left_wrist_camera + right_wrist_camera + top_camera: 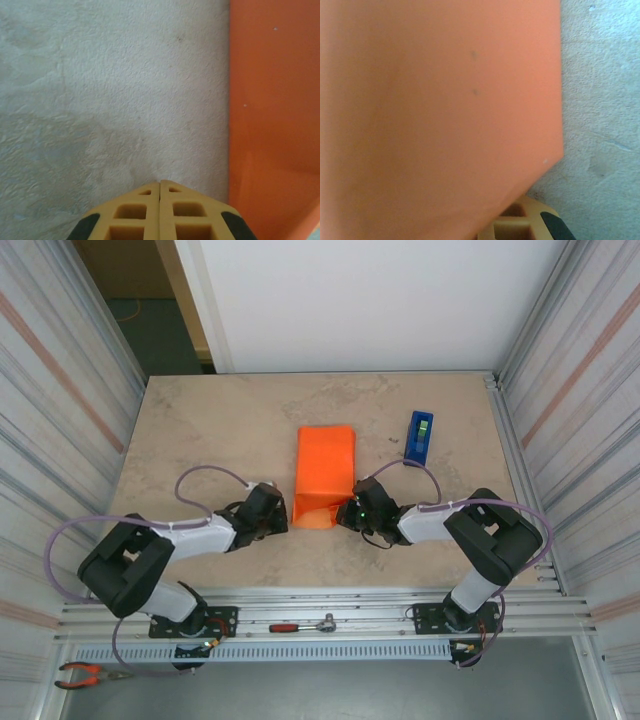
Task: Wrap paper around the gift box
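left jaws shut empty over the table [100,100], just left of the orange paper [325,475]; right jaws pinch its lower right edge.

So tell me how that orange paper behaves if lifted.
The paper probably flops: its near end curls up in a soft curve. Likely light, so it may slide on the smooth table. Its sharp folded edges suggest creases hold.

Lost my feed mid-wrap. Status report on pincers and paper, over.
Left pincer shut, empty, left of orange paper. Right pincer shut at its near right corner, grip unclear. Paper folded, mid-table. Blue tape dispenser clear, far right.
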### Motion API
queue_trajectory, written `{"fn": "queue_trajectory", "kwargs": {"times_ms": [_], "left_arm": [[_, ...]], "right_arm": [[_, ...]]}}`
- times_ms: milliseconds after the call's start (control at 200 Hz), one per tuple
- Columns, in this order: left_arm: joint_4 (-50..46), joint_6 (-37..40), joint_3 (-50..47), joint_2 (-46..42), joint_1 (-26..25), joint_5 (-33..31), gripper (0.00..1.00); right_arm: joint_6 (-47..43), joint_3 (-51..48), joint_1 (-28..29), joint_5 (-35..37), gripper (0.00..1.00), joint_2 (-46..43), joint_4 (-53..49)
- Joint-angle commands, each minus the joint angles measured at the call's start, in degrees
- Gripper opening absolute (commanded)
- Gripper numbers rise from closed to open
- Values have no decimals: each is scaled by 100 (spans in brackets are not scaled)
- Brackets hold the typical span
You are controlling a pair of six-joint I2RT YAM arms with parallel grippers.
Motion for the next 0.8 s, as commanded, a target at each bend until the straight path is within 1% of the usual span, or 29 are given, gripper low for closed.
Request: {"fn": "queue_trajectory", "kwargs": {"times_ms": [0, 220, 426, 797], "left_arm": [[135, -23, 237, 193, -26, 173, 0], [182, -26, 379, 419, -217, 158, 0], [438, -41, 310, 331, -362, 100, 0], [1010, -48, 221, 478, -409, 156, 1]], "right_arm": [[-133, -55, 104, -40, 0, 249, -646], [-133, -65, 106, -40, 0, 226, -645], [-124, -74, 107, -40, 0, 237, -626], [-107, -74, 103, -50, 0, 282, -591]]}}
